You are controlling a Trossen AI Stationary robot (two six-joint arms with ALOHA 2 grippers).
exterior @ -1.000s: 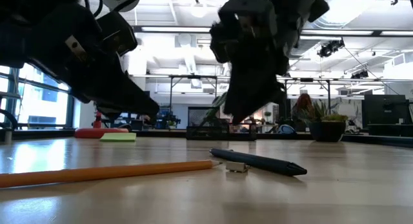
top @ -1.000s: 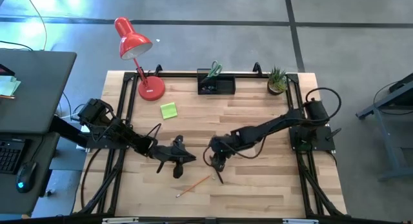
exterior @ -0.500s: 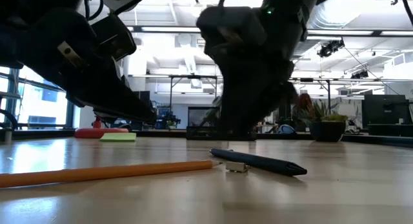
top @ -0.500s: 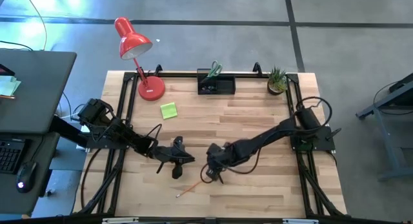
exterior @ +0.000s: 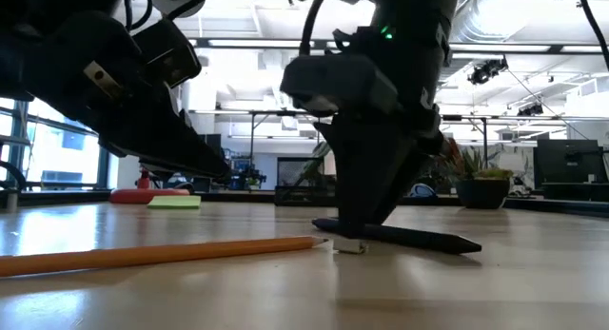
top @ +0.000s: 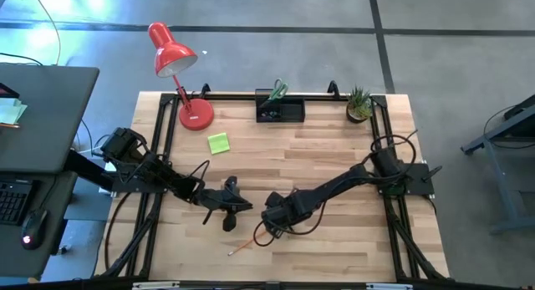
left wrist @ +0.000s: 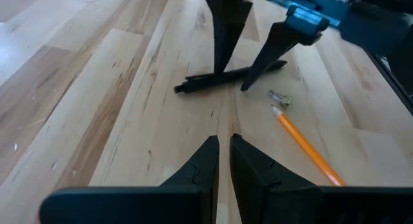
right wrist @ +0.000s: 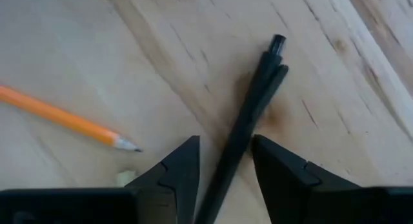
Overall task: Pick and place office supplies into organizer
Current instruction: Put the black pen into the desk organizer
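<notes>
Supplies lie scattered on my table (top: 334,169). Going left to right: the red lamp (top: 174,56) stands at the back left corner, and the green pad (top: 218,143) lies just in front of its base. My left gripper (top: 243,206) hangs low over the front middle, fingers (left wrist: 208,161) clenched nearly together on nothing, pointing toward the pen. The pencil (exterior: 157,254) lies on the wood near the front edge, its tip beside a tiny pale block (exterior: 349,245). My right gripper (right wrist: 222,161) is down at the table with its fingers partly open, one on each side of the dark pen (right wrist: 248,124), which lies flat on the wood between them; I cannot tell whether the fingertips touch it. The organizer (top: 280,109) sits at the back edge, well apart from both grippers, with the green scissors (top: 277,90) standing in it. The potted plant (top: 359,104) is at the back right.
</notes>
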